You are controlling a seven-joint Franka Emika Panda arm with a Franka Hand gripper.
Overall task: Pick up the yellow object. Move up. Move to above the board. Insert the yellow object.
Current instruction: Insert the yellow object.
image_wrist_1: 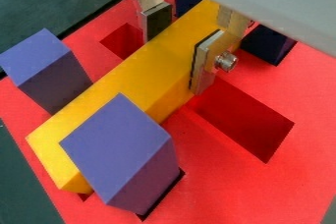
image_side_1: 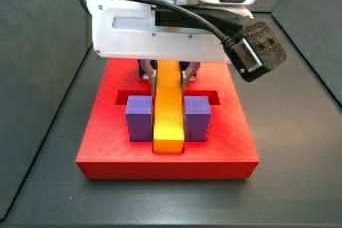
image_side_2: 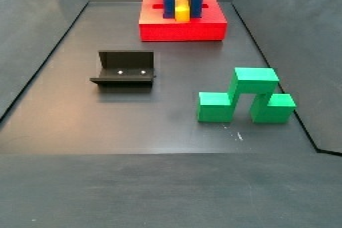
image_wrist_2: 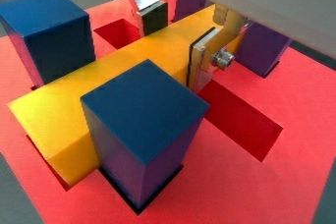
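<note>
The yellow object (image_wrist_1: 125,95) lies lengthwise on the board (image_wrist_1: 305,100) between the purple posts (image_wrist_1: 118,151) and the blue posts (image_wrist_2: 138,120). Its lower part sits down in the board's recess. It also shows in a side view (image_side_1: 168,117). My gripper (image_wrist_1: 178,56) straddles the bar's far half, with the dark pad (image_wrist_1: 155,20) of a silver finger against each side. The jaws are shut on the bar. In a side view the gripper (image_side_1: 170,72) hangs right over the board (image_side_1: 167,164).
An open rectangular recess (image_wrist_1: 250,120) lies in the board beside the bar. In a side view the fixture (image_side_2: 124,69) stands on the dark floor and green blocks (image_side_2: 247,97) stand to its right, both well away from the board (image_side_2: 181,32).
</note>
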